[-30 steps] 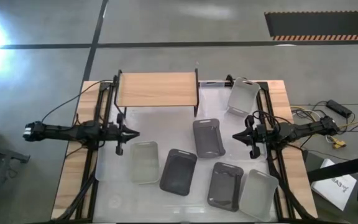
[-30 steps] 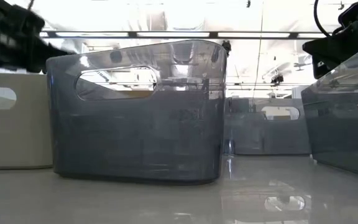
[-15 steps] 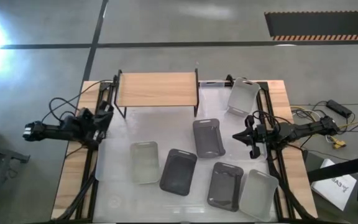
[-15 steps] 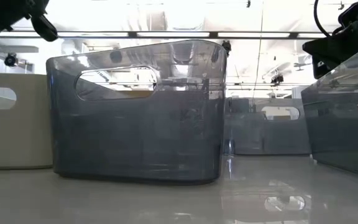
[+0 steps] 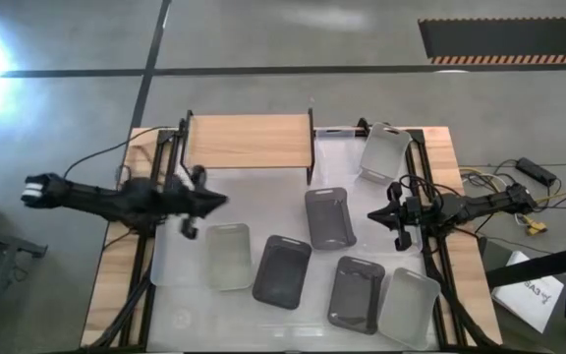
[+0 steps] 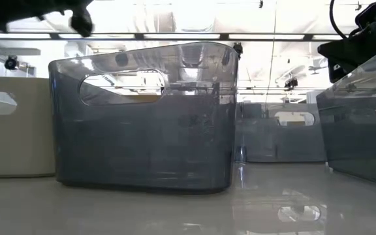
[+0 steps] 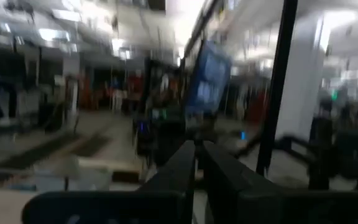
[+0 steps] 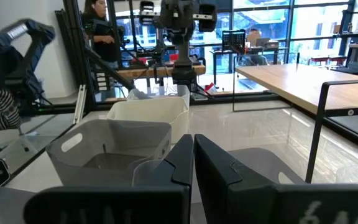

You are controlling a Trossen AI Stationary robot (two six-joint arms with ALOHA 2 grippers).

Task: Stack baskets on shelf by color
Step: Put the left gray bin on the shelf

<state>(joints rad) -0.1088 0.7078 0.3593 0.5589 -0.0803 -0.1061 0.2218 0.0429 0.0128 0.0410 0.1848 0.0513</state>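
The shelf (image 5: 249, 141), a wooden board on black legs, stands at the table's far left with nothing on it. Several baskets sit upright on the white table: a clear one (image 5: 229, 256), a dark grey one (image 5: 283, 270), a grey one (image 5: 329, 217), another dark grey one (image 5: 355, 293) and a pale one (image 5: 408, 305). A light grey basket (image 5: 384, 151) is at the far right. My left gripper (image 5: 224, 201) hovers shut and empty above the table, just beyond the clear basket's far end. My right gripper (image 5: 373, 214) is shut, level and empty, right of the grey basket.
The arms' black frames and cables run along both table sides. In the low view the dark grey basket (image 6: 142, 117) fills the foreground, with a whitish basket (image 6: 12, 127) on its left. People and furniture show in the room behind.
My left gripper drew back toward the table's left edge, then swung out again over the table toward the right, and it is higher now than before. It stayed shut and took hold of nothing. No basket has moved.
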